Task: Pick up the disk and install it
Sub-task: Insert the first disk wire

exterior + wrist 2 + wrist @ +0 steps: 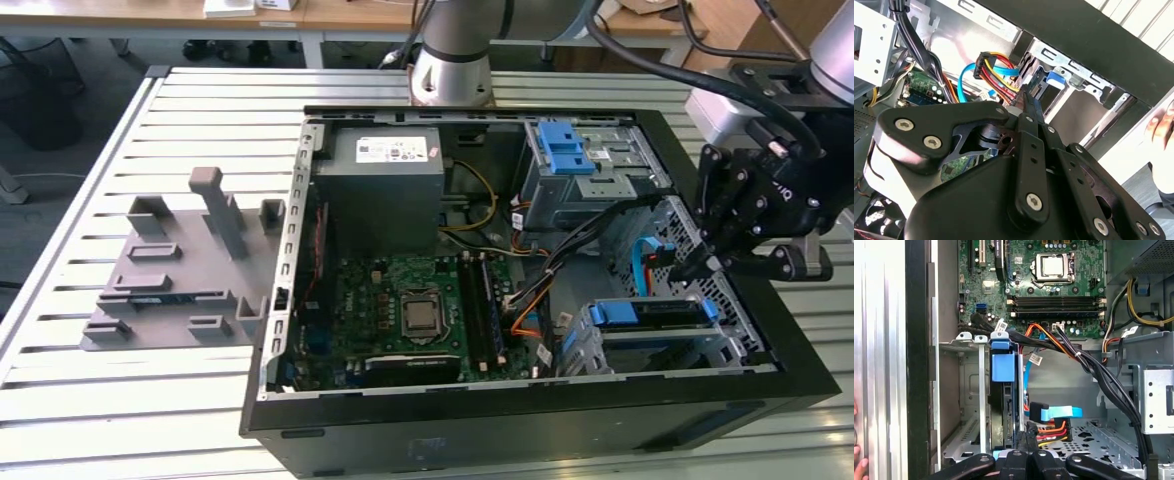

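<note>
The disk sits in the lower drive cage at the case's front corner, on the exterior view's right, its blue carrier bracket facing up. In the first wrist view the disk stands on edge in that cage, with the blue bracket tab at its end. My gripper hangs just above and beside the cage with its fingers shut together on nothing. Its tips are beside the disk, close to a blue data cable and red-yellow power plug. In the second wrist view, the shut fingertips point at those cables.
The open black computer case lies on a slatted metal table. Inside are the motherboard, a grey power-supply box and an upper cage with a light-blue latch. A grey fixture stands beside the case. A person's hand is near the case wall.
</note>
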